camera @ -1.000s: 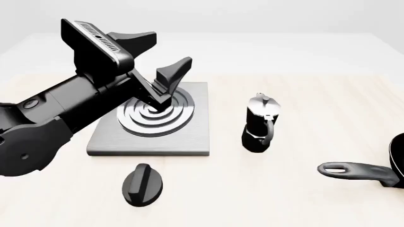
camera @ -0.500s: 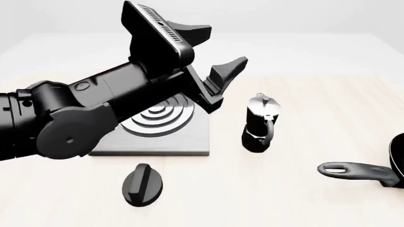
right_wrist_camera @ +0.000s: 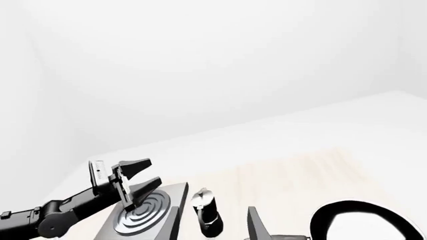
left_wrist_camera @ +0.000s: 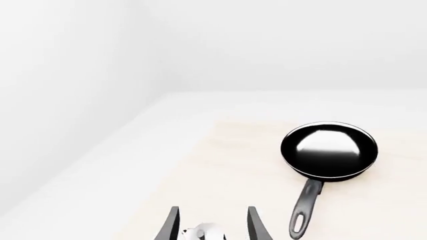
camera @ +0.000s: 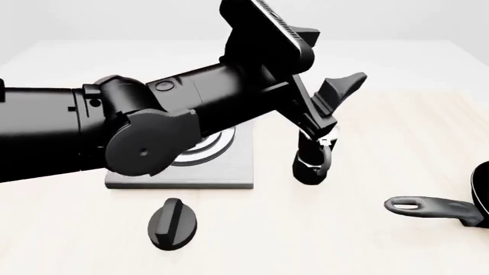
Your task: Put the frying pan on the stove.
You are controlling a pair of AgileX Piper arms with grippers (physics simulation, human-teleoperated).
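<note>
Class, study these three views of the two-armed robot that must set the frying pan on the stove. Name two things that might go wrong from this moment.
1. The left gripper, open and empty, hangs just above the moka pot; travelling toward the frying pan, it may topple the pot.

2. The pan's handle lies low on the table; a grasp near its holed end might let the pan tilt or slip before reaching the stove.

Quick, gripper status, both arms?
Left gripper: open, empty, above the moka pot.
Right gripper: no finger visible, cannot tell.
</note>
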